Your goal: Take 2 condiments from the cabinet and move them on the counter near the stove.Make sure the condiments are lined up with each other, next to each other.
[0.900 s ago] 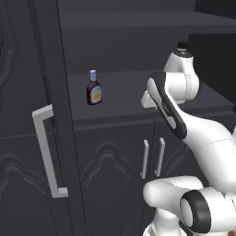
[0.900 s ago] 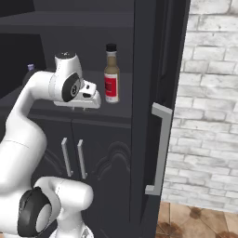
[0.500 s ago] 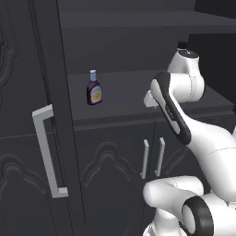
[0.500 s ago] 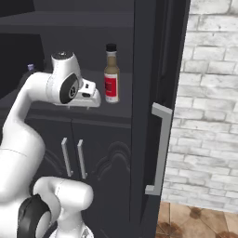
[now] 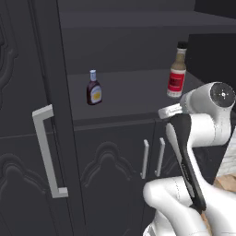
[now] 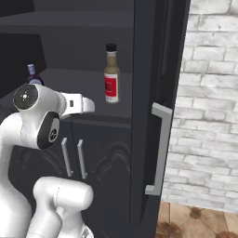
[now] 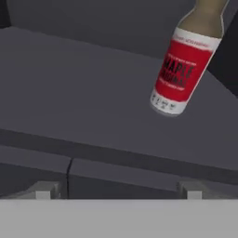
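From the left base, you see the maroon bottle (image 5: 94,87) well left of the amber bottle (image 5: 176,71) on the dark cabinet shelf (image 5: 129,99). Right base: brick wall (image 6: 209,116) beside the door. Hand view: amber bottle upper right, now uncovered; gripper's state you cannot tell.

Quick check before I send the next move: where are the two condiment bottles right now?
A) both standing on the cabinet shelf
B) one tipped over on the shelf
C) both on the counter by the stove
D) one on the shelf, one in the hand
A: the maroon bottle and the taller amber bottle both stand upright on the cabinet shelf, apart, neither gripped.
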Robot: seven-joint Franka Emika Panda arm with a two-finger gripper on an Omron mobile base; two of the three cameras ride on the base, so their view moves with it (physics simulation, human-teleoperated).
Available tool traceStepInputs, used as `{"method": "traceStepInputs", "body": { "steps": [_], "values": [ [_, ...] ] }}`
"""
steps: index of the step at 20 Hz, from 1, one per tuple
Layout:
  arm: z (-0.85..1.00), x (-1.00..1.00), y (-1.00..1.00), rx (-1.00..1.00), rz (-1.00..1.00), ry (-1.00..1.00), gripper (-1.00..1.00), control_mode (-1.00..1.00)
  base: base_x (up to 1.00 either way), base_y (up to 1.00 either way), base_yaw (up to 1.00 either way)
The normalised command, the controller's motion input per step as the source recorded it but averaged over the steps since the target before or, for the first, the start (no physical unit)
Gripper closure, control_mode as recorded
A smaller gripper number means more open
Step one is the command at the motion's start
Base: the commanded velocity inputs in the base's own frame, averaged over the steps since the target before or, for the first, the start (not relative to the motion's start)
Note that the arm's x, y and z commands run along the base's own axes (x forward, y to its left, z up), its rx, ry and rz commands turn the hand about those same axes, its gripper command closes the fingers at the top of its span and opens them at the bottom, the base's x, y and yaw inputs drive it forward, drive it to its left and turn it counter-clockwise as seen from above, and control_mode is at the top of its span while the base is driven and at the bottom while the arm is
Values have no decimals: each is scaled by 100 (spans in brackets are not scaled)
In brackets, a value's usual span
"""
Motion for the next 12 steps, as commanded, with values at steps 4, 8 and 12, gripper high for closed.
{"method": "traceStepInputs", "body": {
  "steps": [4,8,12],
  "values": [
    [52,-1,-45,-4,-6,-28,-100,-100,0,0,0],
    [70,3,-25,-1,0,-24,-100,-100,0,0,0],
    [61,1,-17,0,0,-25,-100,-100,0,0,0]
  ]
}}
